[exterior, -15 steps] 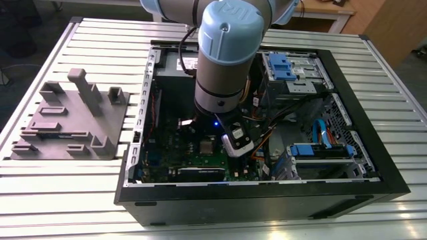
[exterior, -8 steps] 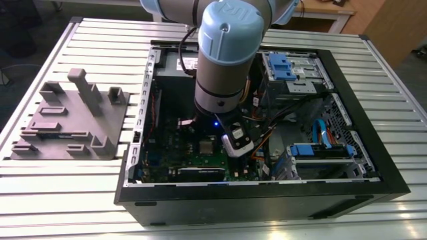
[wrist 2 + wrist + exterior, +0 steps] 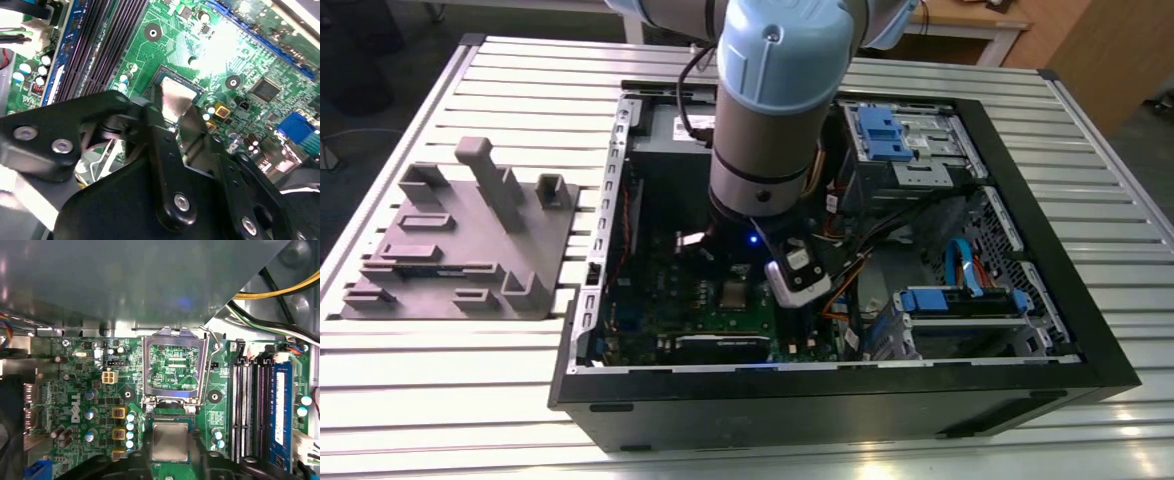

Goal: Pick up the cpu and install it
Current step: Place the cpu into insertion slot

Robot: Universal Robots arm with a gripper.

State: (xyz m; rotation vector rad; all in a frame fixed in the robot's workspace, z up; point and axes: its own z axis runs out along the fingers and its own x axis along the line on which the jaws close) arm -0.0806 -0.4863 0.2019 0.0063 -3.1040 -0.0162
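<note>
The cpu (image 3: pixel 170 441) is a small silvery square sitting at the motherboard's socket, just below the raised socket cover frame (image 3: pixel 173 367). My gripper (image 3: pixel 170 449) straddles it, with black fingers (image 3: pixel 141 456) open around two opposite edges. In the second wrist view the cpu (image 3: pixel 175 95) shines between the tips of the gripper (image 3: pixel 176 119), directly over the dark socket rim. In the exterior view the arm reaches down into the open computer case (image 3: pixel 1067 330), and the cpu (image 3: pixel 740 293) shows as a grey square on the green board beneath the wrist.
Memory slots (image 3: pixel 250 410) run beside the socket. Yellow and black cables (image 3: pixel 280 290) hang near the case wall. Blue drive bays (image 3: pixel 907 135) and cable bundles fill the case's right side. A grey fixture block (image 3: pixel 460 235) stands on the slatted table at the exterior view's left.
</note>
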